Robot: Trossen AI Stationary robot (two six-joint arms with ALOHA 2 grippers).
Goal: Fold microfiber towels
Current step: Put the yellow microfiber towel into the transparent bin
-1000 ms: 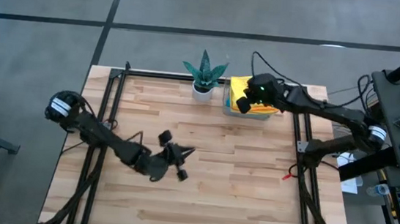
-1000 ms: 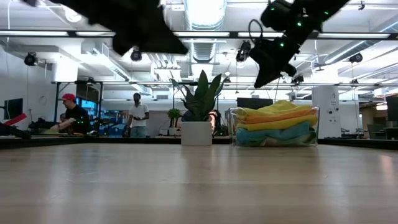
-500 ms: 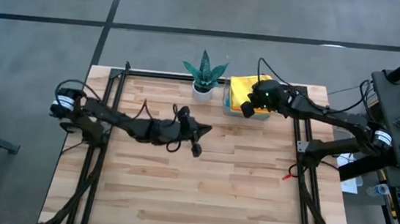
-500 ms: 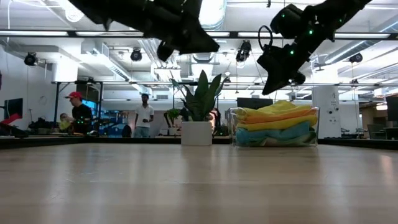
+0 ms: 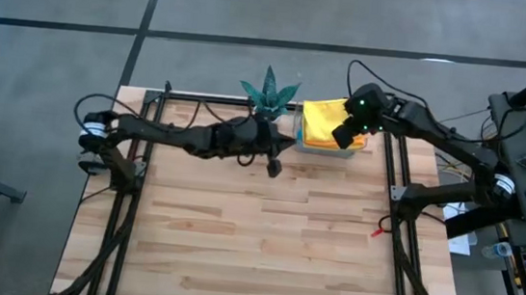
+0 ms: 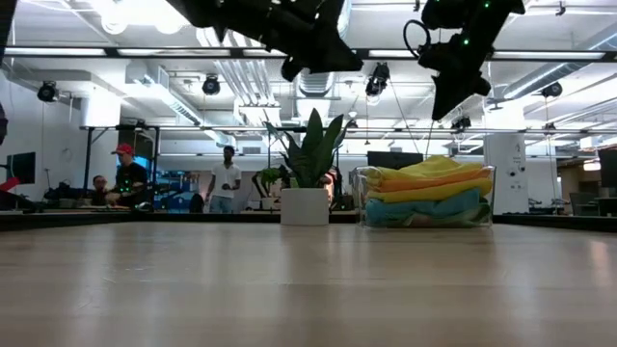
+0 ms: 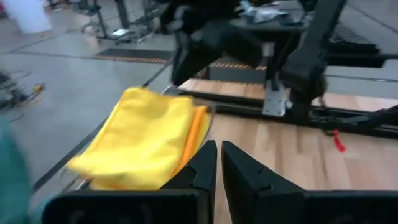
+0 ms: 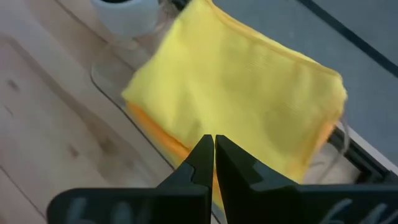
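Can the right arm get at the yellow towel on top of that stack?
Probably yes: the right gripper hangs shut just above the top yellow towel, which lies uncovered in the clear tray.

One camera looks straight down on the whole pale wooden worktop [image 5: 264, 235]. Another sits at worktop level, facing the room. The right wrist camera sits close above the stacked yellow microfiber towels [image 8: 249, 93] and the left one sees them from the side; the towels are what every view shares.

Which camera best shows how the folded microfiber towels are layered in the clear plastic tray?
The low view: the folded microfiber towels show as stacked yellow, orange, blue and green bands in the clear plastic tray. Other views show mostly the yellow top.
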